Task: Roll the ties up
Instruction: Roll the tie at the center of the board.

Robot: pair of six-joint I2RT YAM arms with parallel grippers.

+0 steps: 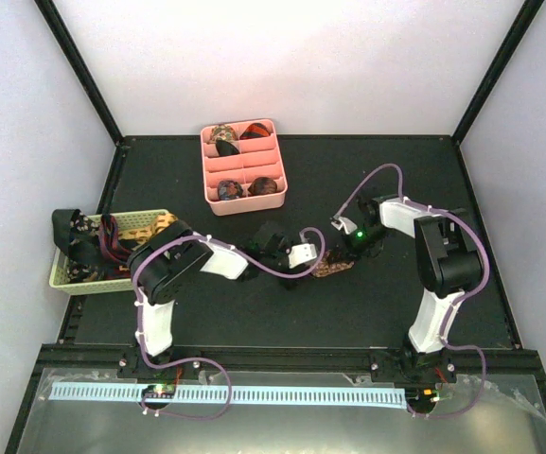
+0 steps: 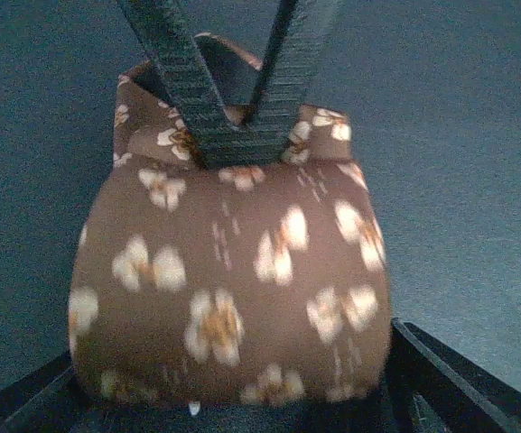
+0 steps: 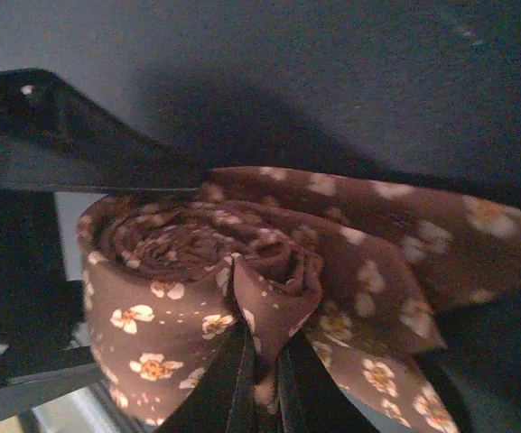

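Observation:
A brown tie (image 2: 233,271) with pale flowers is wound into a fat roll; it lies mid-table (image 1: 334,268). My left gripper (image 2: 233,347) is open, its black fingers (image 2: 441,379) flanking the roll on both sides. My right gripper (image 3: 265,347) is shut on a fold of the tie at the roll's centre (image 3: 269,280); its two fingers (image 2: 188,81) come down from the top of the left wrist view. A loose tail of the tie (image 3: 441,234) trails off to the right. In the top view the left gripper (image 1: 303,257) and right gripper (image 1: 346,248) meet at the tie.
A pink divided tray (image 1: 244,201) at the back holds several rolled ties (image 1: 230,189). At the left edge a pale woven basket (image 1: 149,222) has dark ties (image 1: 93,251) spilling over it. Black frame posts and white walls bound the dark table.

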